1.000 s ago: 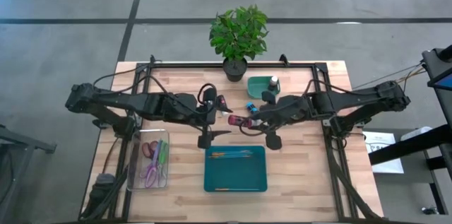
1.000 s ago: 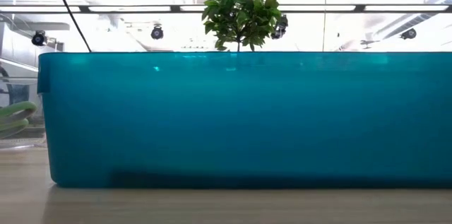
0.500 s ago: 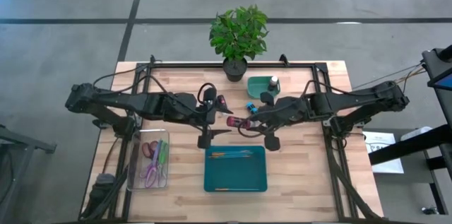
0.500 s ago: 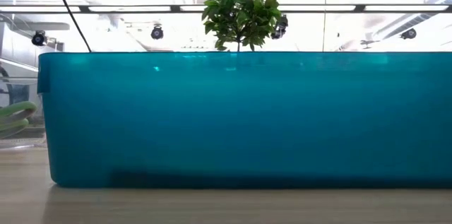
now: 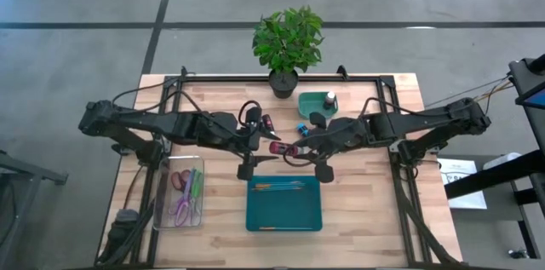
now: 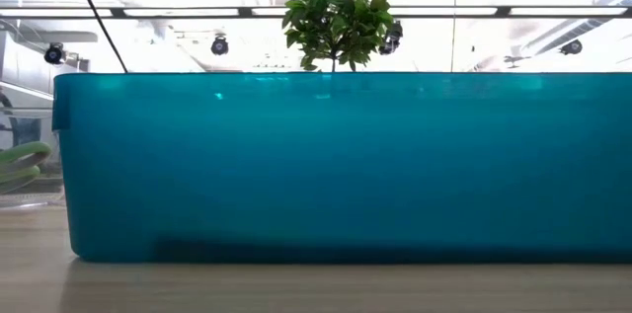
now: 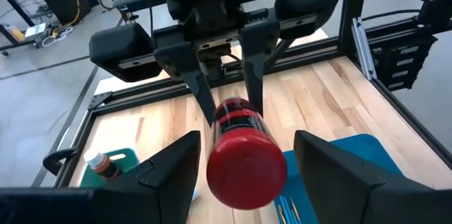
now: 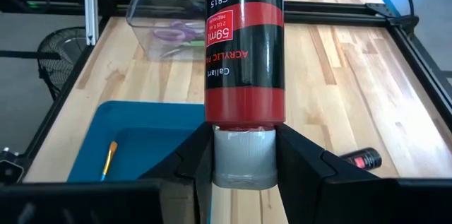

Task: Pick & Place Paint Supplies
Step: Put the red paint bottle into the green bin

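Observation:
A dark red paint bottle (image 5: 277, 146) with a white cap hangs in the air above the table's middle, between my two grippers. My right gripper (image 5: 294, 147) is shut on it. The bottle's round bottom end (image 7: 246, 166) points at my left gripper (image 5: 265, 143). That gripper is open, one finger on either side of the bottom end, with slim gaps showing. A teal tray (image 5: 255, 215) near the front edge holds thin brushes (image 5: 278, 186). A blue bottle (image 5: 301, 127) and a dark bottle (image 5: 267, 122) lie on the wood. My right gripper pinches the bottle's white cap (image 8: 244, 159) between its two fingers (image 8: 300, 164). They come from the table's right, slanting a little downward. The bottle sticks straight out ahead of the fingers toward the left gripper, lifted clear of the table.
A small green tray (image 5: 311, 100) at the far side holds a brown bottle (image 5: 329, 100). A potted plant (image 5: 287, 40) stands at the far edge. A clear box (image 5: 180, 192) with scissors sits front left. The teal tray's wall (image 6: 336, 165) fills the low view.
My right gripper has carried the red bottle a little toward the table's left, so its bottom end has come in between the left gripper's fingers. The bottle stays clear of the table.

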Controlling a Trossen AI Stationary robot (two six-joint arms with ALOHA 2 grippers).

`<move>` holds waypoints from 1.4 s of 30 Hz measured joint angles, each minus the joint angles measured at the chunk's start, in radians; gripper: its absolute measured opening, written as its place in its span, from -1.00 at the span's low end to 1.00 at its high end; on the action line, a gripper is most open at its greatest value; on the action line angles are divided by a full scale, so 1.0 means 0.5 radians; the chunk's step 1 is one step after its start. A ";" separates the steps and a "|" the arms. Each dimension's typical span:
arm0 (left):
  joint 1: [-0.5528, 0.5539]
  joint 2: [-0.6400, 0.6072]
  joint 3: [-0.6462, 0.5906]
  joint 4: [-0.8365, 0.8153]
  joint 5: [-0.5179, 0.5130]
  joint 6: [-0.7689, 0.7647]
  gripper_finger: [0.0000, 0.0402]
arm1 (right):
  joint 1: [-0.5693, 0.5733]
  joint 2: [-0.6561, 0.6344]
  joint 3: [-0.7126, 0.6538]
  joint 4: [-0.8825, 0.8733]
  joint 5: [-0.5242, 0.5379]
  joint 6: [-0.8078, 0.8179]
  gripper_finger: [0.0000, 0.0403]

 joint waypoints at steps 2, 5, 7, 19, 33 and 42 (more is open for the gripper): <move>0.000 0.000 0.000 -0.003 0.000 0.000 0.16 | 0.000 0.000 0.000 -0.001 0.000 0.001 -0.46; 0.000 0.000 0.000 -0.003 0.000 -0.002 0.16 | 0.001 -0.001 0.000 0.000 0.000 0.006 -0.46; 0.000 0.000 0.000 -0.004 0.000 -0.007 0.16 | 0.001 -0.001 0.000 0.000 -0.001 0.009 -0.46; 0.001 0.001 -0.001 -0.038 -0.030 -0.054 0.11 | 0.001 -0.002 0.000 0.006 -0.006 0.022 -0.46; 0.001 0.002 -0.001 -0.036 -0.022 -0.084 -0.26 | 0.002 -0.002 0.000 0.042 -0.009 0.027 -0.46; 0.001 0.002 -0.001 -0.032 -0.018 -0.104 -0.20 | 0.002 -0.004 -0.001 0.050 -0.003 0.011 -0.39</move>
